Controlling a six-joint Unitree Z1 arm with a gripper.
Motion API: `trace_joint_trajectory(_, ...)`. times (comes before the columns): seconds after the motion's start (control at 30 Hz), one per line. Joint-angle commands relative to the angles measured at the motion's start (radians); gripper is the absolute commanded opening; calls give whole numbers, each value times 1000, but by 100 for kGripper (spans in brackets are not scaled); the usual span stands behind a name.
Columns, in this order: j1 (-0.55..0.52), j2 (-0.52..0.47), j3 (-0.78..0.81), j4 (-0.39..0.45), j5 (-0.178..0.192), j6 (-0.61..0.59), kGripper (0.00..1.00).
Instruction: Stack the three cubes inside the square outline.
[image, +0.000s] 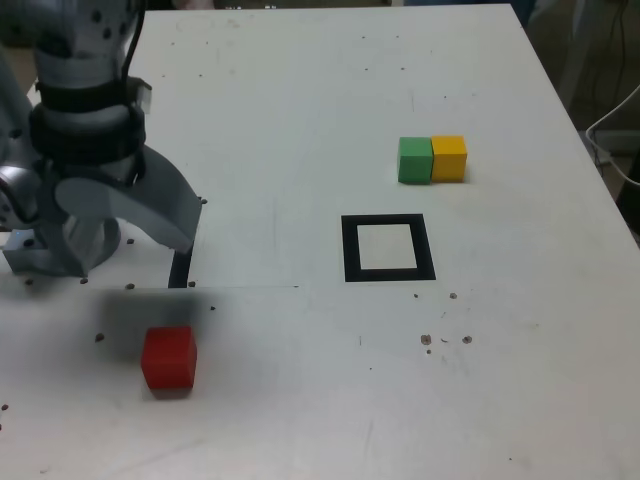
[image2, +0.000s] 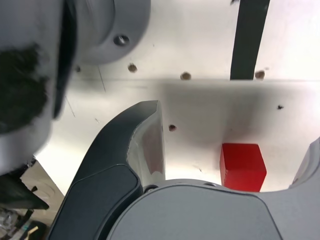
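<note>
I see my gripper (image: 135, 235) spread wide, holding nothing, the red cube (image: 168, 356) just below it; the green cube (image: 415, 160) and yellow cube (image: 449, 157) touch, well away beyond the square outline (image: 387, 248).

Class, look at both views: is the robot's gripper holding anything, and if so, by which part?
Nothing is held. The gripper is open above the table, and the red cube sits untouched below its spread jaws.

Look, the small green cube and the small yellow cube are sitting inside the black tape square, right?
Not quite. The small green cube and small yellow cube do sit side by side, touching, but outside the black tape square, farther back on the white table. The exterior view shows the square's white centre holding nothing.
</note>
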Motion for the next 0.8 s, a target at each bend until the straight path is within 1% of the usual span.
trace_joint_trajectory(0.0,-42,17,-3,-28,-8,-52,99)
trace_joint_trajectory(0.17,-128,54,-15,-79,-23,-165,98)
trace_joint_trajectory(0.27,-165,93,-31,-95,-33,-208,98)
trace_joint_trajectory(0.33,-190,127,-48,-97,-33,-233,97)
trace_joint_trajectory(0.47,-228,179,-75,-106,-19,-270,97)
trace_joint_trajectory(0.63,-263,231,-98,-119,7,-301,96)
trace_joint_trajectory(0.77,-271,254,-113,-115,31,-310,93)
